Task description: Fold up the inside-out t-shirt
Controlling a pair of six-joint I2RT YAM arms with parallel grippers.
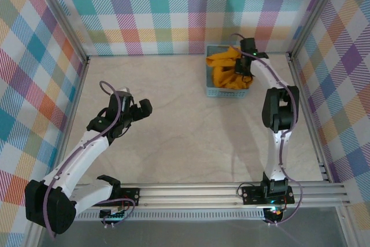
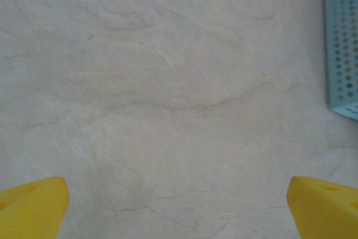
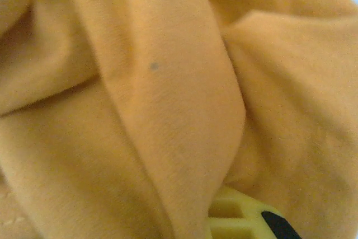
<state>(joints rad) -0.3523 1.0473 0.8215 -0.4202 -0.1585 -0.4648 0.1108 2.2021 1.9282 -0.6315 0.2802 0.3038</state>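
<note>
The top camera overlooks the whole table (image 1: pixel 173 120) from behind. The left wrist faces that table closely. The right wrist hugs the t-shirt (image 3: pixel 140 110).

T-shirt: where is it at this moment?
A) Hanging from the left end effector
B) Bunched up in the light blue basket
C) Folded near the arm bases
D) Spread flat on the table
B: the top view shows the t-shirt crumpled in a heap inside the basket at the far side of the table, spilling over its rim.
</note>
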